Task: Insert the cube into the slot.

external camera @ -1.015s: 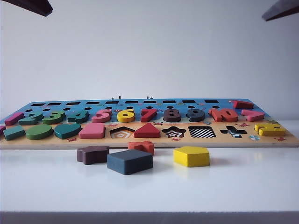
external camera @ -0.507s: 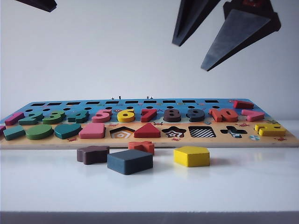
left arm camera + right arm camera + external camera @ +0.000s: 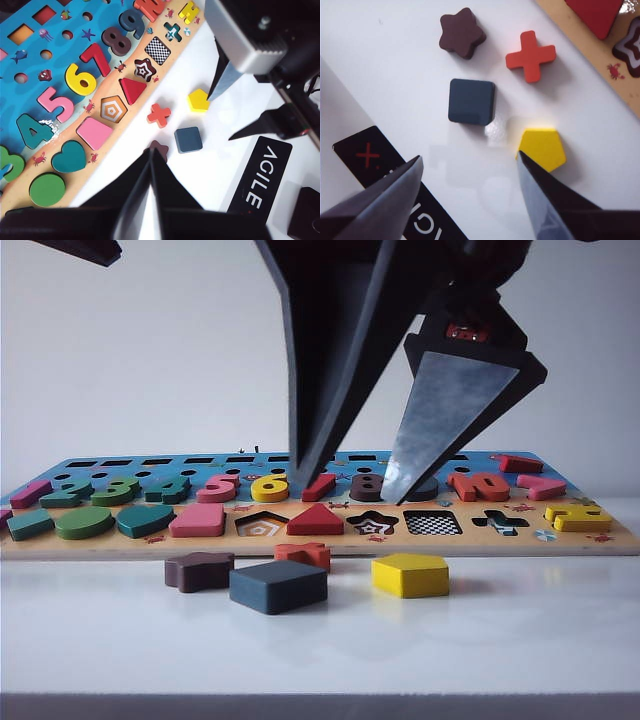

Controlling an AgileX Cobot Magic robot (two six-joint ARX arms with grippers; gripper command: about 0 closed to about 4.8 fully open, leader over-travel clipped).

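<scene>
The cube [image 3: 278, 586] [image 3: 188, 139] [image 3: 471, 101], a flat slate-blue square block, lies on the white table in front of the puzzle board. The slot [image 3: 432, 524] [image 3: 157, 51], a square cut-out with a checkered floor, is in the board's front row, right of the star cut-out. My right gripper [image 3: 341, 498] [image 3: 469, 156] [image 3: 220, 118] hangs open above the loose pieces. The cube lies just ahead of its fingertips, not between them. My left gripper [image 3: 150, 150] is shut and empty, off to the left, with only a tip [image 3: 85, 250] showing at the exterior view's top corner.
A yellow pentagon block [image 3: 409, 575] [image 3: 542, 147] lies right of the cube, beside one right finger. A brown star block [image 3: 199, 570] [image 3: 462, 33] and a red cross block [image 3: 303, 554] [image 3: 530, 55] lie close by. The board [image 3: 100, 546] holds several numbers and shapes.
My right gripper has swung down from the top right to above the loose pieces, its jaws spreading wider. The left gripper and the blocks have not moved.
</scene>
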